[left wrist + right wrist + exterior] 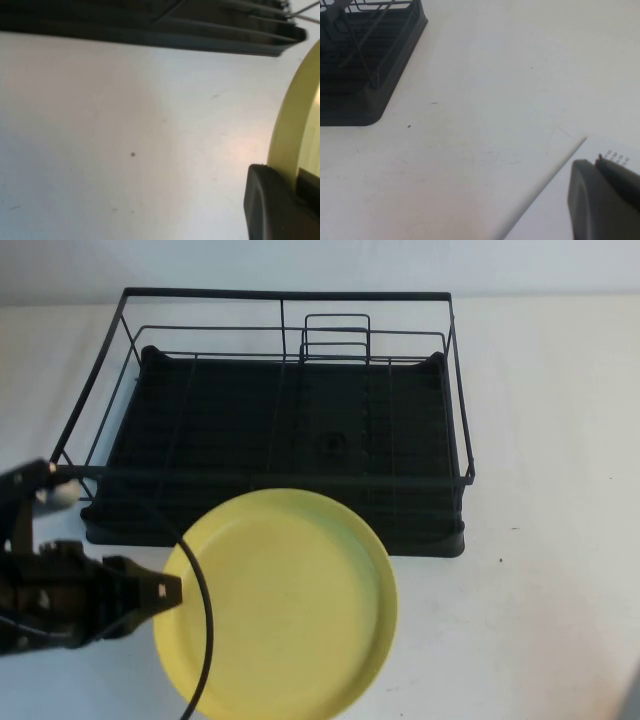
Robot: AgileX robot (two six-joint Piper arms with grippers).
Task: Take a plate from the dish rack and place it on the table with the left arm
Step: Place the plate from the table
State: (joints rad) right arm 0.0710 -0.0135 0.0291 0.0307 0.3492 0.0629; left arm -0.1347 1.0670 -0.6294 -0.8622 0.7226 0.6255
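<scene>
The plate point(285, 605) is held by its left rim in the left gripper point(165, 590), clamped there, above the table point(550, 590) in front of the dish rack point(280, 455); being light, stiff, slippery plastic, it is best gripped firmly at the rim. The right gripper point(605, 200) is parked near the table's edge; it is shut and empty

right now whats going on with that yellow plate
The left gripper is shut on the plate's left rim and holds it in front of the rack, over the table. The plate is already out of the rack; it does not rest on the table yet. The right gripper is parked off to the rack's right near the table edge, holding nothing visible.
</scene>
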